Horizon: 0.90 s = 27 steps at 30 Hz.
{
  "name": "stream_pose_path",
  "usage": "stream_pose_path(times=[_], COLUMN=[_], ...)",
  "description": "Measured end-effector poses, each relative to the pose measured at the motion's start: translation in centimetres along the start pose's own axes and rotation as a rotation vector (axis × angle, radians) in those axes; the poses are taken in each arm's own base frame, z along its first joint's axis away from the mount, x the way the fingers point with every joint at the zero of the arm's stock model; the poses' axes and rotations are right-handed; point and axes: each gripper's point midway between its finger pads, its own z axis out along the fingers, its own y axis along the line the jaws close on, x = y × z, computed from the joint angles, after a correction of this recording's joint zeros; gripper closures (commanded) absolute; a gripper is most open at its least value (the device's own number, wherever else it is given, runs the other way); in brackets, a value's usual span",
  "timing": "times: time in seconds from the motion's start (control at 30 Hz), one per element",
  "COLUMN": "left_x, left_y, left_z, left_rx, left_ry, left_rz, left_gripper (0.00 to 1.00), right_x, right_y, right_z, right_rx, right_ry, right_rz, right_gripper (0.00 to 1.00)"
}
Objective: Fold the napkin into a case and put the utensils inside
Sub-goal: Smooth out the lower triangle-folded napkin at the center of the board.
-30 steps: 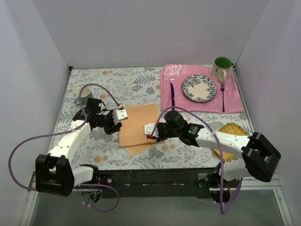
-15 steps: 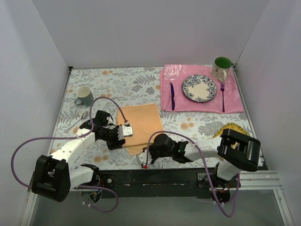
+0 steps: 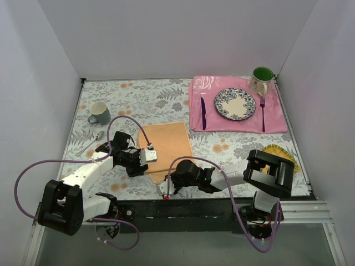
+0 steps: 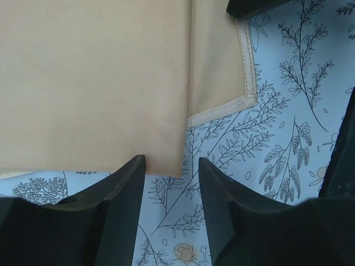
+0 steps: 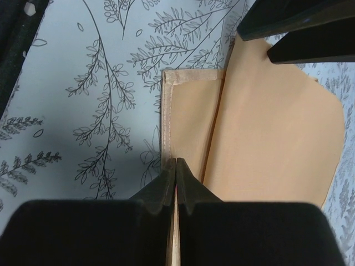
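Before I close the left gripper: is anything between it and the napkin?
Nothing visible. The left gripper is open, and the napkin's folded corner lies right at its fingertips. The right gripper is shut on the napkin's near edge, off to one side.

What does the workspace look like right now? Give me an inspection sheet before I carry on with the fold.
Surface: table covered by a floral cloth.
Job's things: napkin partly folded, with a hemmed lower layer showing at its near edge; knife and fork on the pink placemat, either side of the plate.
Clutter: green-lined mug, grey mug, spoon, yellow mat partly behind the right arm.
Grippers: left gripper open, straddling the napkin's edge; right gripper shut on the napkin's hemmed layer.
Cables: purple cables loop off both arms.
Surroundings: plain white walls on three sides.
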Motion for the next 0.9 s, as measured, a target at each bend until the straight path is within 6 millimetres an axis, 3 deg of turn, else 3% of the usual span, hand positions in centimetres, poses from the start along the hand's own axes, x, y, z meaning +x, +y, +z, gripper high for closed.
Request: stream_pose_path(times=[0.1,0.33,0.47,0.6,0.73,0.8,0.9], left_x=[0.5,0.9,1.2,0.9,0.7,0.6,0.5], left_y=[-0.3,-0.5,-0.5,-0.7,-0.8,-0.8,-0.6], left_z=[0.1,0.4,0.8,1.0,1.1,1.1,1.1], left_rx=[0.005,0.008,0.009,0.015,0.019,0.019,0.023], left_ry=[0.014,0.028,0.041,0.042,0.041,0.041,0.045], left_rz=[-0.004,0.018,0.03,0.04,0.027,0.013,-0.02], left_gripper=[0.58,0.75,0.87,0.99,1.0,1.0,1.0], right_x=[0.3,0.5,0.7,0.6,0.3,-0.6,-3.0], right_y=[-0.1,-0.4,-0.5,-1.0,-0.9,-1.1,-2.2], right_z=[0.2,0.4,0.3,0.3,0.1,-0.4,-0.8], right_rx=[0.009,0.031,0.037,0.053,0.037,0.022,0.005], right_ry=[0.008,0.021,0.029,0.031,0.031,0.008,-0.047], right_rz=[0.0,0.009,0.014,0.015,0.043,0.072,0.145], right_gripper=[0.95,0.94,0.77,0.72,0.84,0.98,0.99])
